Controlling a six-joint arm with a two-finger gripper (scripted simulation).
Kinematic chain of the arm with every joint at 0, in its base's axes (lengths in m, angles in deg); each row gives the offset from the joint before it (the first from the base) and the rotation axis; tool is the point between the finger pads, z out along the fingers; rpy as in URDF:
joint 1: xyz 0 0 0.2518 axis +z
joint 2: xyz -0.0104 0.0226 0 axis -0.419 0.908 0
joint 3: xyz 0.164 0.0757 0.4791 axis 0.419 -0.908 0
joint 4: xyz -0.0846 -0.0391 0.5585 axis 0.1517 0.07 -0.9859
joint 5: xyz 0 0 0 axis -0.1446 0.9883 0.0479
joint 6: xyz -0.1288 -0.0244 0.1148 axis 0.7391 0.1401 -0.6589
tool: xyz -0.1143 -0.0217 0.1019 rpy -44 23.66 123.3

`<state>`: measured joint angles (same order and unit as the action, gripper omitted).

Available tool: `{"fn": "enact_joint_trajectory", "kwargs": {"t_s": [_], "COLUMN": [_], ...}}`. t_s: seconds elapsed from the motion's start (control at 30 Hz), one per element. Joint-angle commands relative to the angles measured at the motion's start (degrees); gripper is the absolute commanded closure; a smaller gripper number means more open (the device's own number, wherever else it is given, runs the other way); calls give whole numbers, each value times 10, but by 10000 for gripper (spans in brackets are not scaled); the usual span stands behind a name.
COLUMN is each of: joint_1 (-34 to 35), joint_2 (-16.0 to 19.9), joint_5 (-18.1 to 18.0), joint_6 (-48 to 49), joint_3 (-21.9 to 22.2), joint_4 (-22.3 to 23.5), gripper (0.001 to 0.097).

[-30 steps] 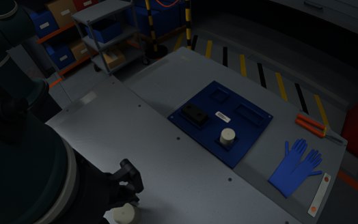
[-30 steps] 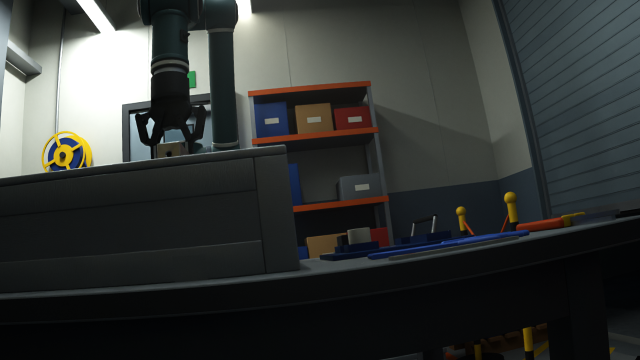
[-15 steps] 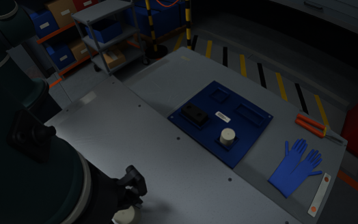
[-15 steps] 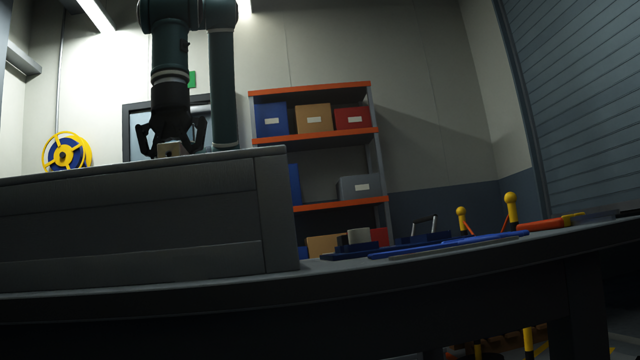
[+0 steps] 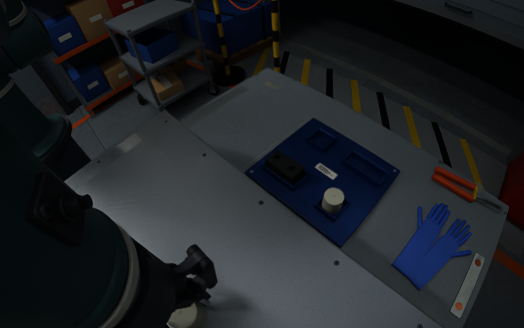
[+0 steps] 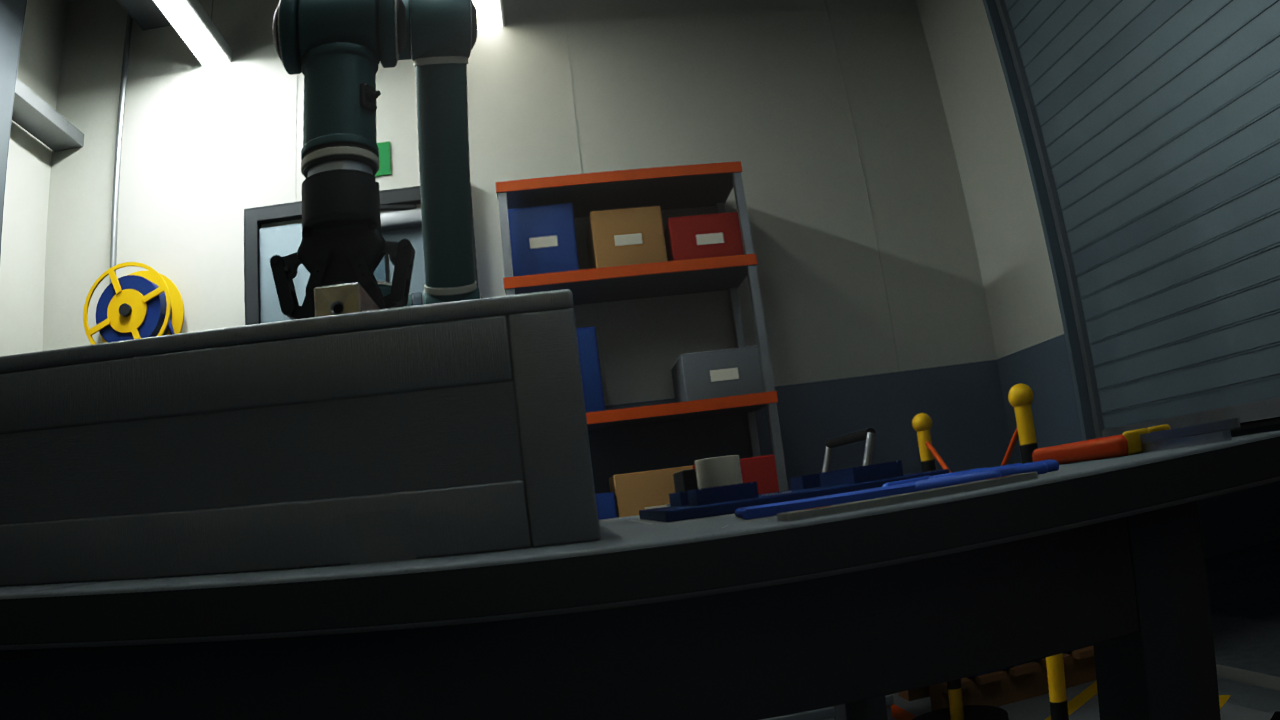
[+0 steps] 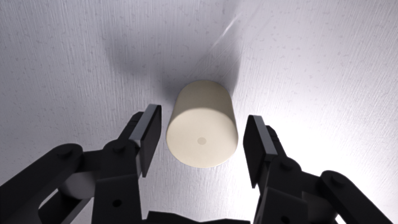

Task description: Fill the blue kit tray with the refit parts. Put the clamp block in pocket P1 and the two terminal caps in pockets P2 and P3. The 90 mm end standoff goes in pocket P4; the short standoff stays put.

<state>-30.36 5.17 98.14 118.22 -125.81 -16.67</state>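
Note:
A cream terminal cap (image 7: pixel 201 125) stands on the raised grey table, mostly hidden under my arm in the side camera (image 5: pixel 187 314). My gripper (image 7: pixel 202 140) (image 5: pixel 196 292) is open and lowered around this cap, one finger on each side, holding nothing. The blue kit tray (image 5: pixel 323 175) lies on the lower table to the right. A black clamp block (image 5: pixel 284 166) sits in its left pocket and a second cream terminal cap (image 5: pixel 333 199) stands in the near pocket. Two other pockets hold nothing. A standoff is visible.
A shelf cart (image 5: pixel 157 52) with boxes stands beyond the table. Blue gloves (image 5: pixel 434 242), orange-handled pliers (image 5: pixel 457 184) and a white strip (image 5: pixel 468 285) lie right of the tray. A step (image 6: pixel 537 421) separates the raised table from the lower one.

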Motion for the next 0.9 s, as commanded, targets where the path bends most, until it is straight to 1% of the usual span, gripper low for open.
{"fn": "enact_joint_trajectory", "kwargs": {"t_s": [0.0, 0.37, 0.87], "joint_1": [0, 0, 0], "joint_2": [-1, -1, 0], "joint_5": [0, 0, 0], "joint_6": [0, 0, 0], "joint_3": [1, 1, 0], "joint_4": [0, 0, 0], "gripper": [381, 391, 691]}}
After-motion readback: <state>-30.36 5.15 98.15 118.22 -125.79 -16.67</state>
